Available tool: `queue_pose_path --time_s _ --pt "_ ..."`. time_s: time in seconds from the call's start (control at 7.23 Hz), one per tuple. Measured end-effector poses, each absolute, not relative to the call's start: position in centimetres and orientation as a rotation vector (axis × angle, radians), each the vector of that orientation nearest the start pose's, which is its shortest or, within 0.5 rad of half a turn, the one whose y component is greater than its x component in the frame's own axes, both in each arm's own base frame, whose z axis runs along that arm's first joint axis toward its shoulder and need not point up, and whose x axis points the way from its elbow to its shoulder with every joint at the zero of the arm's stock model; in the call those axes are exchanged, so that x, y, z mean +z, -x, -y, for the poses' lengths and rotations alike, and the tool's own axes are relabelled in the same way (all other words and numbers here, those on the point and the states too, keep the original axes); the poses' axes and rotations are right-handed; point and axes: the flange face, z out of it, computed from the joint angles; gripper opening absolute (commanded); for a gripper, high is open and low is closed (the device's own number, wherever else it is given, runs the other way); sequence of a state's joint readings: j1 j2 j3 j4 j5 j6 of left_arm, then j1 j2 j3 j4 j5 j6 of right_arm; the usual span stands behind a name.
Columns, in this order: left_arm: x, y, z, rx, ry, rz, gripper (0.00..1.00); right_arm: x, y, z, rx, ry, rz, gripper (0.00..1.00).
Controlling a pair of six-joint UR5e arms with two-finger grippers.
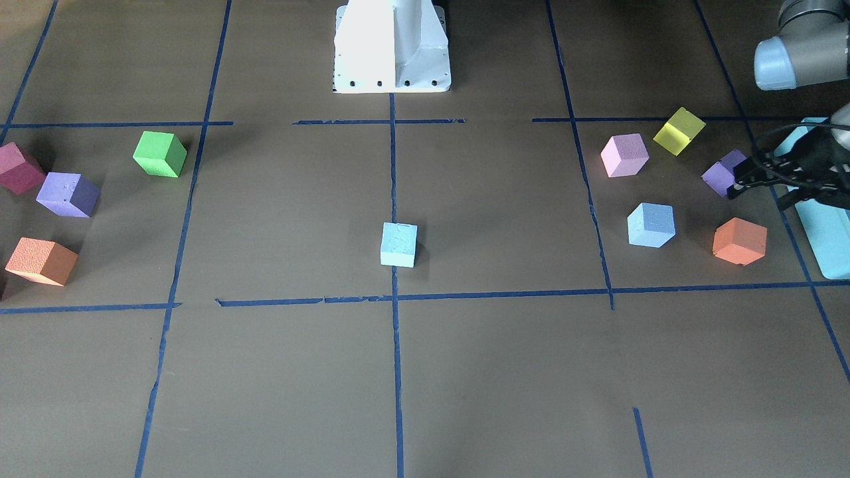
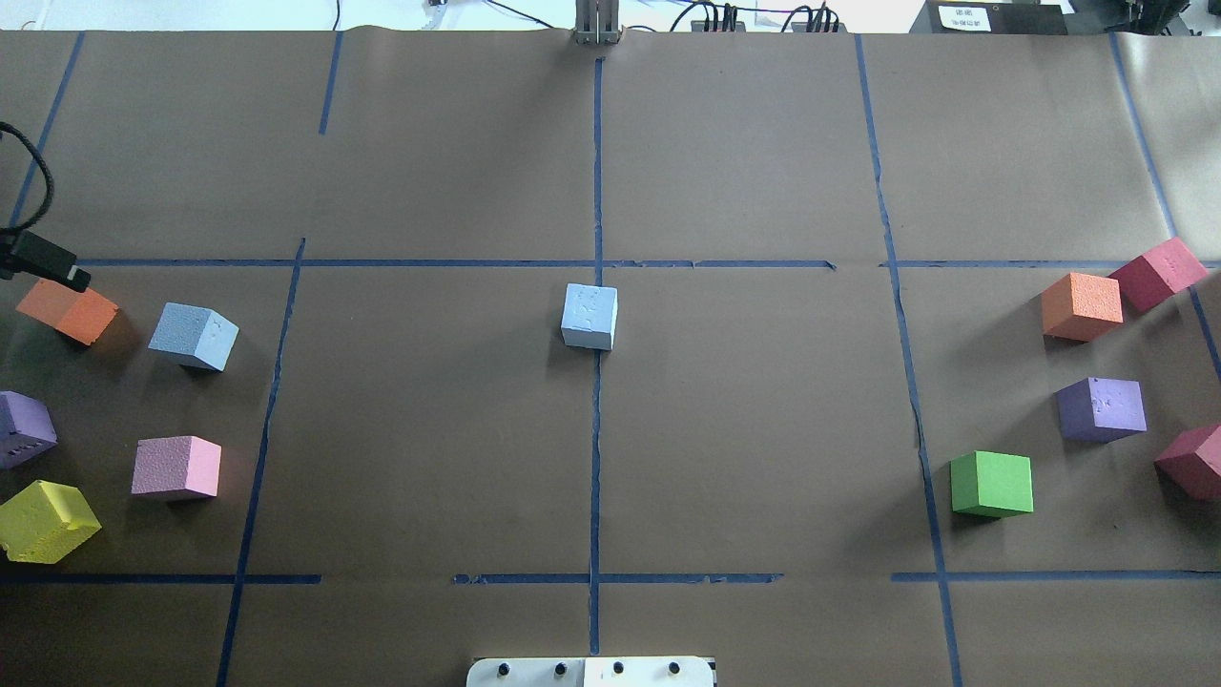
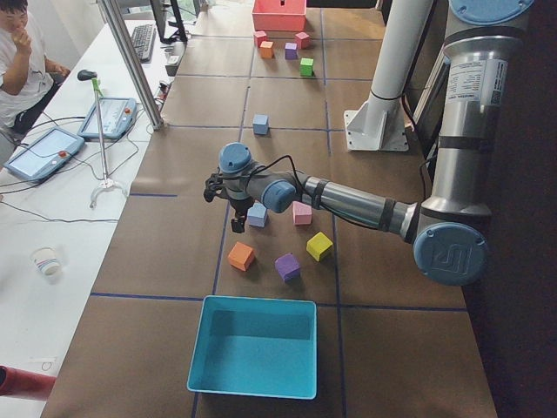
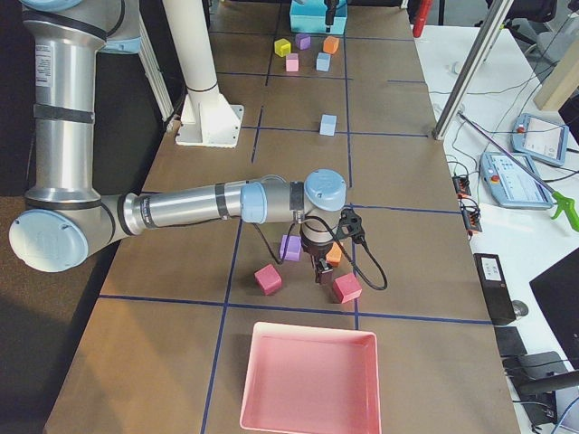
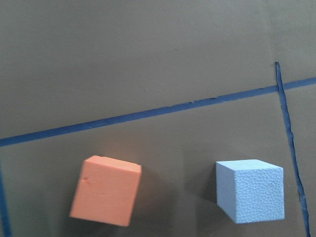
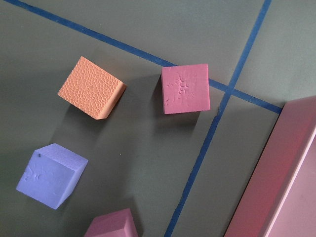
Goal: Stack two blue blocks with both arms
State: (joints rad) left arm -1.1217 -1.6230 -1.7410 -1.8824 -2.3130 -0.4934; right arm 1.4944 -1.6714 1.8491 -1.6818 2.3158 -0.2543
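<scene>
- The left gripper [image 3: 237,222] hung near the orange cube [image 2: 69,310], close to the nearer blue block [image 2: 194,335]. Its fingers stood apart.
- The right gripper [image 4: 321,269], seen only from the table's end, hovered over a cluster of cubes [image 6: 185,89], its fingers likewise apart.
- The second blue block [image 2: 589,316] sat alone on the centre tape line, well apart from both arms.
- The pick-up appeared not yet begun. Next, the left arm would need to shift over its block, descend and grip.
</scene>
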Motion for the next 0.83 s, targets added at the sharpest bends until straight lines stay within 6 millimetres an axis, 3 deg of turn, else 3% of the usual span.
queue_pose_path --time_s 0.41,0.83 --pt "49.8 -25.7 48.4 0.108 -0.115 -0.833 1.0 58.5 -3.2 44.9 -0.326 -0.13 0.741 1.0" --pt "50.2 -29.2 47.6 0.115 -0.107 -0.8 1.0 58.6 -3.2 44.9 -0.325 -0.13 0.741 1.0"
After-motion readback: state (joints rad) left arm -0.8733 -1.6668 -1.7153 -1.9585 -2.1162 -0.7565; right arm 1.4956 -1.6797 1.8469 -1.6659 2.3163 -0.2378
